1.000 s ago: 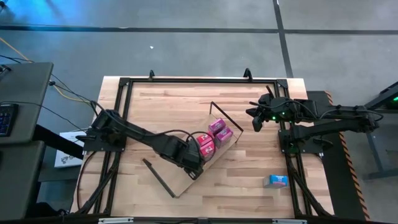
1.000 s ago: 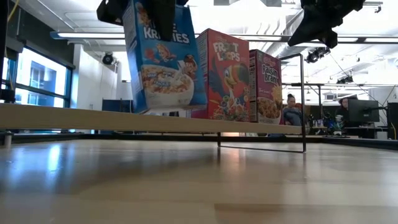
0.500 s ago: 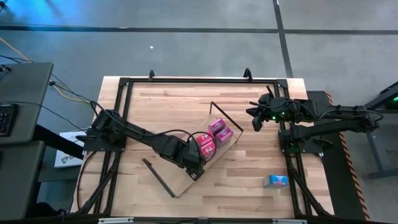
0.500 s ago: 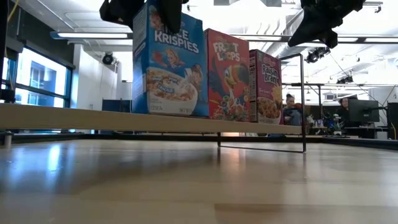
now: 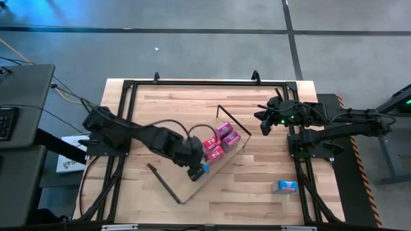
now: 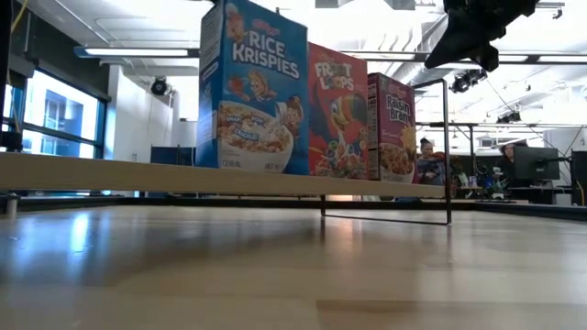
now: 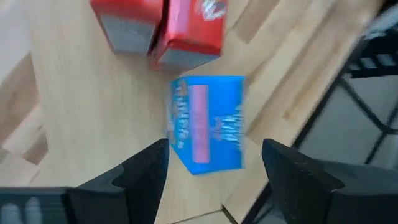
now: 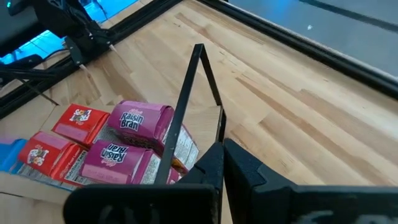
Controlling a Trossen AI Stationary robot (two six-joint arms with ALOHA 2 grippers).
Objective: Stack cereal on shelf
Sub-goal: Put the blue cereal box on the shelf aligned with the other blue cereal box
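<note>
The shelf (image 5: 182, 188) lies slantwise mid-table and carries a row of cereal boxes standing upright on their bases. They are a blue Rice Krispies box (image 6: 252, 92), red Froot Loops boxes (image 6: 337, 110) and pink Raisin Bran boxes (image 8: 140, 121). My left gripper (image 7: 216, 146) hangs open just above the blue box's top (image 7: 208, 124), one finger on either side and clear of it. It shows beside that box in the high view (image 5: 196, 171). My right gripper (image 5: 263, 126) waits shut near the table's right edge, beyond the pink end of the row.
One more blue box (image 5: 284, 186) lies on the table near the right front corner. Black wire frames stand at both shelf ends (image 8: 186, 106) (image 5: 164, 184). Black rails border the table (image 5: 192, 83). People sit in the room behind (image 6: 429, 163).
My left gripper has opened and let go of the blue box, then risen out of the low view. The blue box, tilted in the grip a second ago, now stands upright on the shelf against the red box.
</note>
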